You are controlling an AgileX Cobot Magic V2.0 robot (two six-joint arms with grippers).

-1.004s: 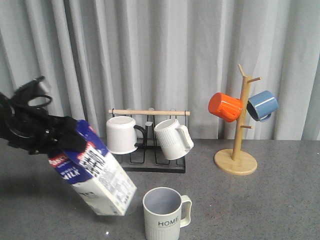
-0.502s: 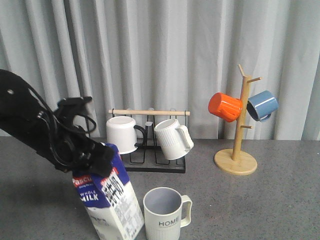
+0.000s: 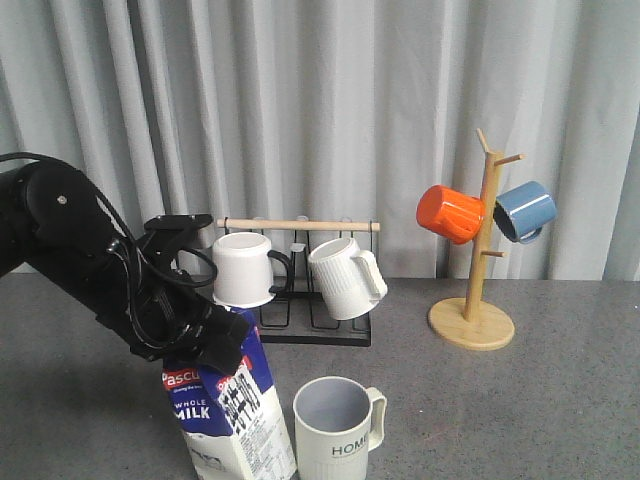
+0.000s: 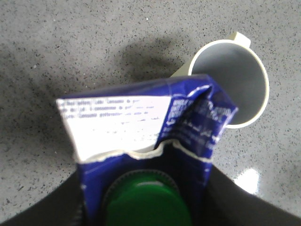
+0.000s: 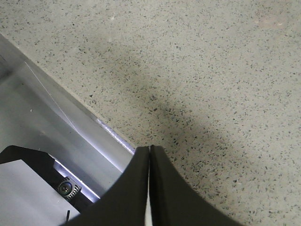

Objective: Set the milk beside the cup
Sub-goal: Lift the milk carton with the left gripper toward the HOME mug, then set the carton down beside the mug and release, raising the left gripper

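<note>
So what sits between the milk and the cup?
Nothing: in the front view the milk stands right beside the cup, with barely any gap.

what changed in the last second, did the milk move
Yes. The left gripper, shut on the milk, carried it rightward and down toward the cup and swung it from steeply tilted to nearly upright beside it. The cup shifted slightly right. The rack mugs, the mug tree and the right gripper look unchanged.
</note>
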